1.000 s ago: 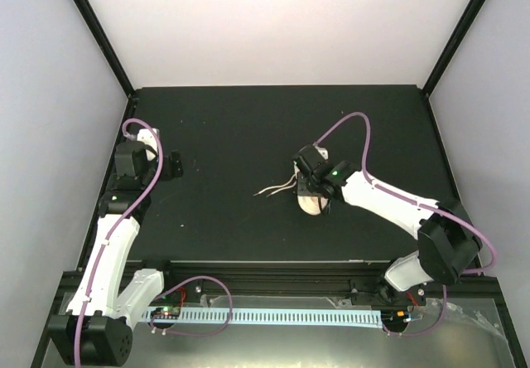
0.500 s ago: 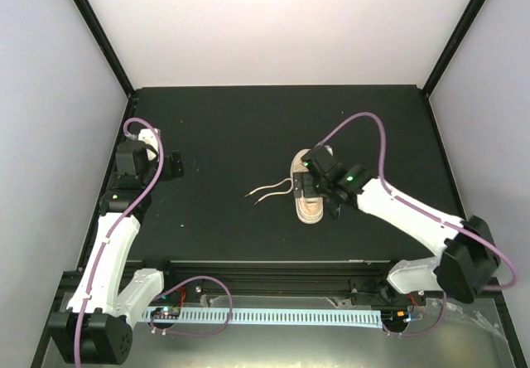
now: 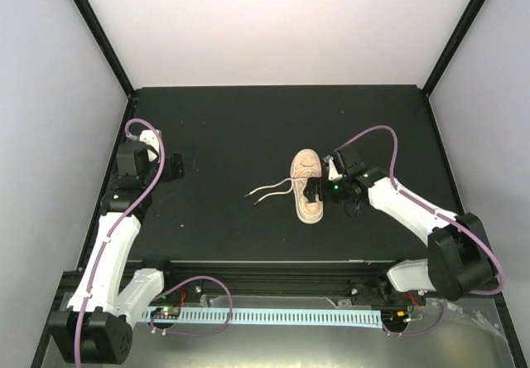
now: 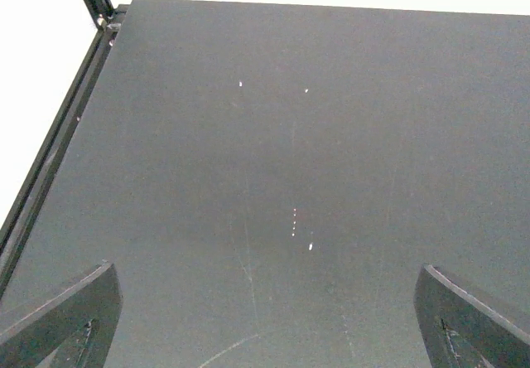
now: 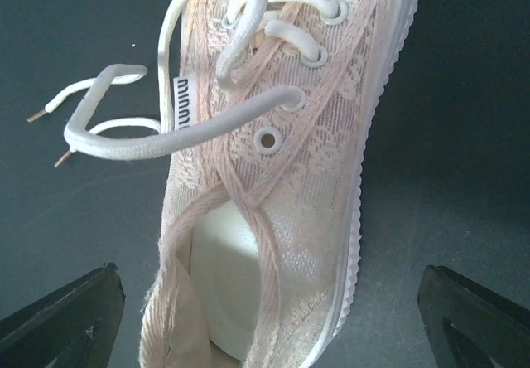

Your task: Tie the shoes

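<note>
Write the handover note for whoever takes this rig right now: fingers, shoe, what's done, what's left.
Left gripper: fingers open, empty, over bare black table at the left edge, far from the shoe.
Right gripper: fingers open, holding nothing, poised over the heel end of the pale pink-beige low-top sneaker.
Sneaker: lying mid-table, toe pointing away from the arms.
Cream-white laces: threaded through the eyelets, with both loose ends trailing on the table to the sneaker's left.
Done: no knot or bow is visible.
Left: grasp both ends, cross them and tie.
</note>
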`<state>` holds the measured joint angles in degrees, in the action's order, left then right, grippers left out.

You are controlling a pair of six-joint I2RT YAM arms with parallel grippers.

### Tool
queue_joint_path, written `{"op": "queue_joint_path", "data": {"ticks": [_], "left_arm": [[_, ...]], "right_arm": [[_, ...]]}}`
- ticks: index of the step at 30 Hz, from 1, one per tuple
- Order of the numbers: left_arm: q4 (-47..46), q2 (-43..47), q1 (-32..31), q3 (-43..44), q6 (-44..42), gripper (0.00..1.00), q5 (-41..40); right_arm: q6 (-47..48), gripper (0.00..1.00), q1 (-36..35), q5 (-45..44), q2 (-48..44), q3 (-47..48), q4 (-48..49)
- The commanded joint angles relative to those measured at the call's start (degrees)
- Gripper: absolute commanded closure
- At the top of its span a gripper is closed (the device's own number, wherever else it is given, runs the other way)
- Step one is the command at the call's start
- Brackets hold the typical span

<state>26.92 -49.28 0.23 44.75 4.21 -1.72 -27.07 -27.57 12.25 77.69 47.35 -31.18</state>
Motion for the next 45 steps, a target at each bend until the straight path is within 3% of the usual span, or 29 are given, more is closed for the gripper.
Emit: {"op": "queue_joint_path", "data": {"ticks": [1, 3, 7, 14, 18, 23, 34, 38, 45], "left_arm": [[-0.2, -1.1, -0.2, 0.9, -0.8, 0.01, 0.3], [-0.3, -1.0, -0.2, 0.8, -0.8, 0.01, 0.5], [-0.5, -0.6, -0.1, 0.9, -0.7, 0.01, 1.2], [0.1, -0.5, -0.2, 1.0, 0.0, 0.01, 0.8], [-0.4, 0.4, -0.2, 0.6, 0.7, 0.01, 0.6], [-0.4, 1.1, -0.1, 0.3, 0.8, 0.01, 0.9], [-0.4, 1.6, -0.1, 0.3, 0.9, 0.01, 1.7], [-0.3, 1.7, -0.1, 0.2, 0.8, 0.01, 2.1], [-0.4, 1.9, -0.2, 0.1, 0.4, 0.01, 3.5]], "right_arm": [[2.6, 0.0, -0.1, 1.1, -3.7, -1.2, 3.8], [6.5, 0.0, -2.0, 0.0, -6.0, -0.6, 3.7], [14.6, 0.02, -11.9, -12.4, -4.4, 6.6, -1.6], [20.5, 0.22, -18.6, -8.2, 14.4, 21.4, -1.9], [25.2, 0.41, -21.5, -6.7, 26.6, 31.9, -4.4], [29.1, 0.45, -22.4, -8.2, 37.2, 40.9, -7.6], [31.0, 0.48, -22.4, -12.5, 44.1, 42.7, -7.4], [31.3, 0.61, -22.4, -14.9, 45.2, 42.2, -6.2], [32.0, 0.62, -22.4, -18.8, 46.9, 42.2, -5.1]]}}
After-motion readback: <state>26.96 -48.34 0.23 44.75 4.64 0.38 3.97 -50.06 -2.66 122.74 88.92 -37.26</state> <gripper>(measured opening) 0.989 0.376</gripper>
